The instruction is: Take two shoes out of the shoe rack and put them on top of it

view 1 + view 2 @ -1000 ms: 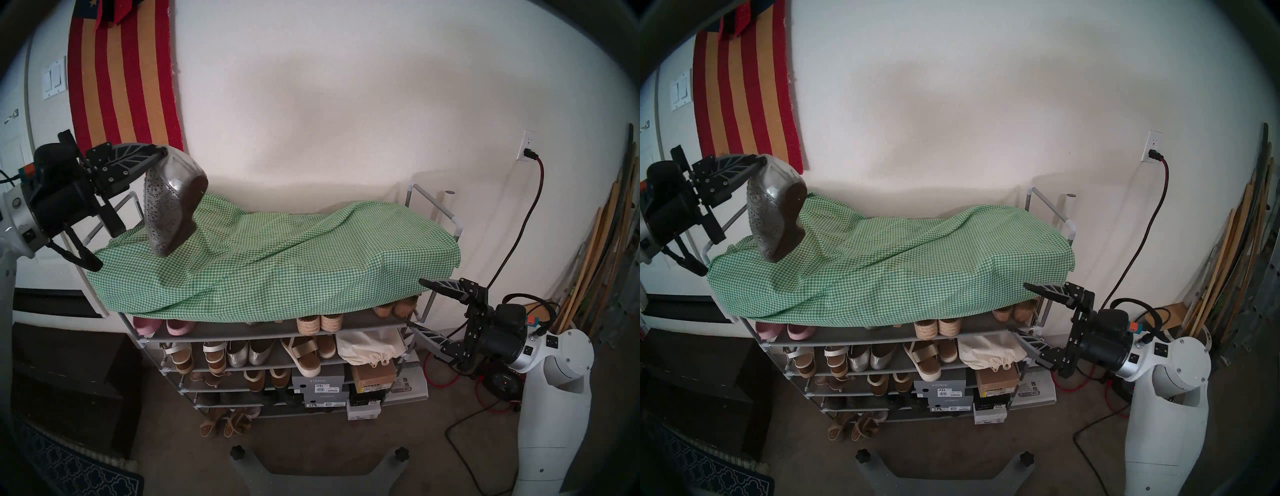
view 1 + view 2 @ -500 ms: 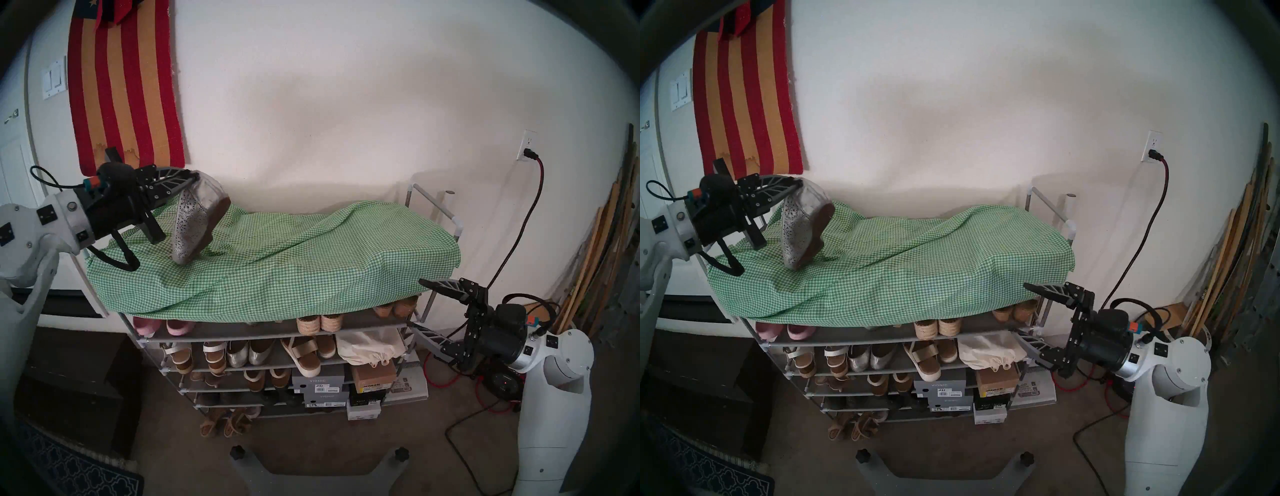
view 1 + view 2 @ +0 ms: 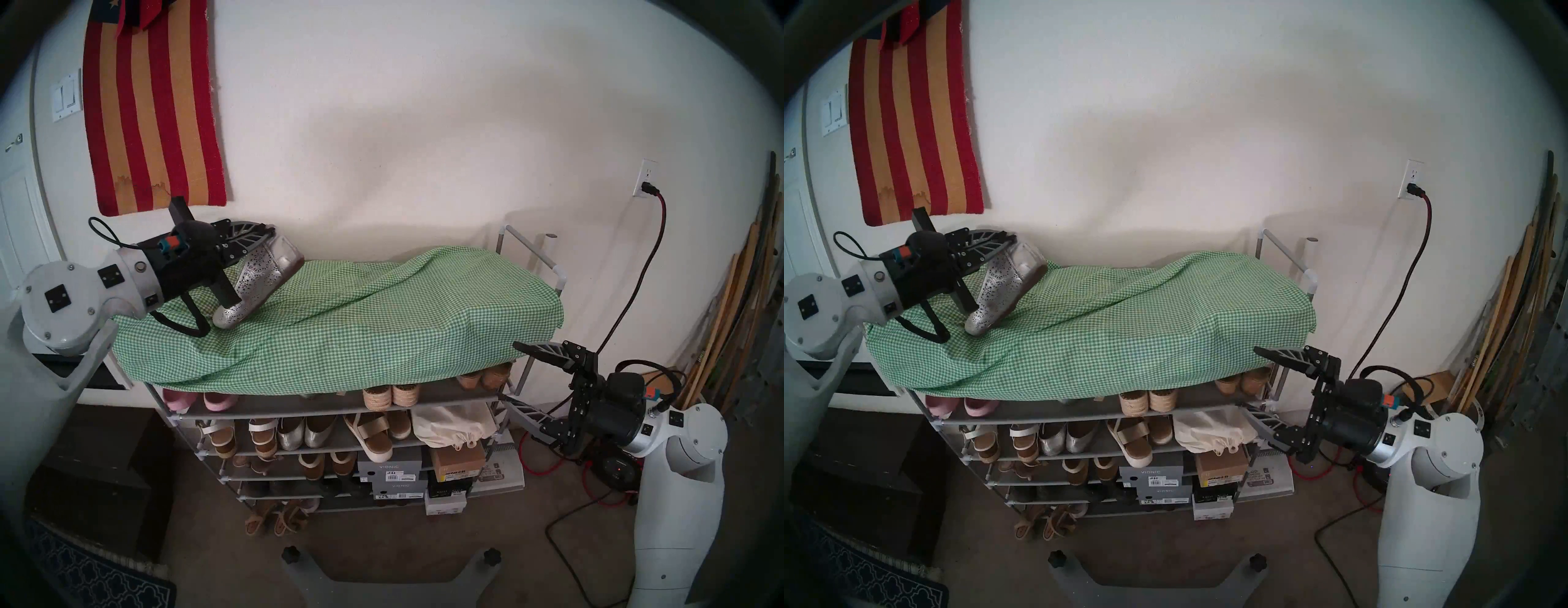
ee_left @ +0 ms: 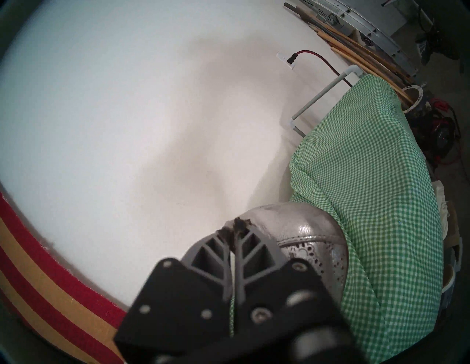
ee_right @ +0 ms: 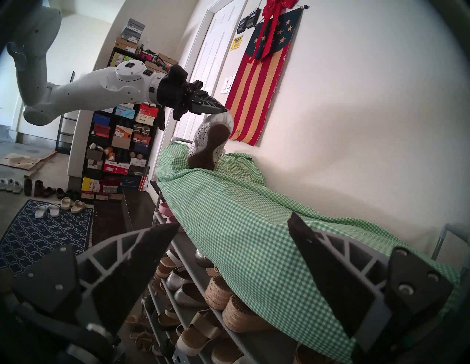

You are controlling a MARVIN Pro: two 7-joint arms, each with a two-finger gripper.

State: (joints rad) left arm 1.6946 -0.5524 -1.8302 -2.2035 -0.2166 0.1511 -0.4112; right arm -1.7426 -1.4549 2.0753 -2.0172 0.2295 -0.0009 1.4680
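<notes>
A silver perforated shoe (image 3: 259,276) (image 3: 1000,280) (image 5: 211,137) hangs tilted over the left end of the shoe rack (image 3: 339,409), heel up and toe down on the green-white gingham cloth (image 3: 382,314). My left gripper (image 3: 269,232) (image 3: 1013,235) (image 4: 236,223) is shut on the shoe's heel rim (image 4: 305,236). At the rack's right end, level with the cloth's lower edge, my right gripper (image 3: 509,371) (image 3: 1248,378) (image 5: 234,221) stands open and empty. I cannot pick out a second shoe of this kind.
Lower shelves hold pink slip-ons (image 3: 182,399), plain silver flats (image 3: 303,433), espadrilles (image 3: 392,395), sandals and shoe boxes (image 3: 392,471). A raised side rail (image 3: 534,250) stands at the rack's right end. A red cord (image 3: 653,237) hangs from the wall outlet, and planks (image 3: 729,322) lean in the right corner.
My left arm has swung right and down with the shoe. The shoe has gone from hanging high beside the rack to leaning toe-down on the cloth. The right arm has not moved.
</notes>
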